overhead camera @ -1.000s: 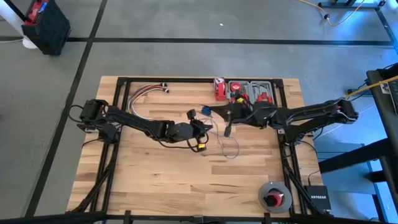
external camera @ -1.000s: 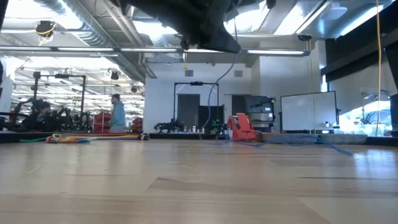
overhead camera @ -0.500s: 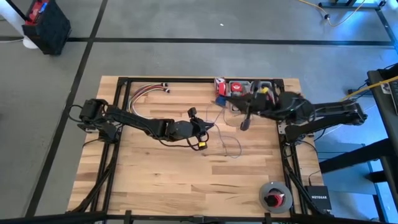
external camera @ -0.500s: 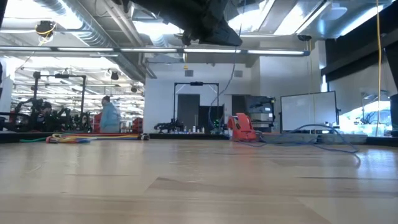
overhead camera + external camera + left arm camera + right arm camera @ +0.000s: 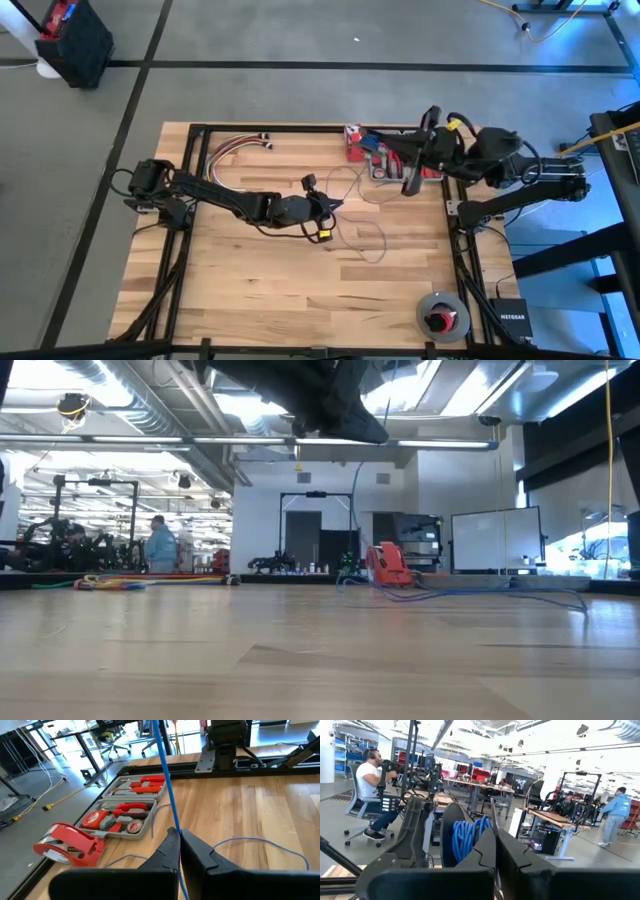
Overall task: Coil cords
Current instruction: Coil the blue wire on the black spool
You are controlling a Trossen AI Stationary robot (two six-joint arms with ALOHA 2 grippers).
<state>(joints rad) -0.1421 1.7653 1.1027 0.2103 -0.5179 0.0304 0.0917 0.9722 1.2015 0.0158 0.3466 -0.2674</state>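
Note:
The cord is a very thin blue wire. One stretch (image 5: 167, 785) rises steeply from my left gripper (image 5: 178, 831), which is shut on it near mid-table (image 5: 337, 204). Slack loops (image 5: 372, 240) lie on the wood just right of that gripper, and in the low view a strand (image 5: 470, 592) trails along the table top. My right gripper (image 5: 495, 836) is shut and raised high above the far right of the table (image 5: 398, 160), over the tool tray. The rising stretch leads up toward it. My left gripper pinches the cord (image 5: 174, 826) between its two fingertips, a single strand. The fingers slant slightly down toward the table's right side. The cord runs straight and taut upward from them, while the rest lies slack on the table. My right gripper is shut on the thin rim of the cord's spool, with the taut strand leading up to it. The rim shows between its fingertips.
A grey tray of red tools (image 5: 125, 812) and a red tape dispenser (image 5: 67, 845) stand at the far edge. A bundle of red, yellow and white wires (image 5: 235, 150) lies far left. A round disc (image 5: 441, 317) sits near right. People show in the room behind (image 5: 158, 547).
My right gripper has risen and drawn back toward the table's right and far edge, tipping upward and staying shut. The cord has followed it: the strand from my left gripper stands steeper, and the slack loops have slid toward the right.

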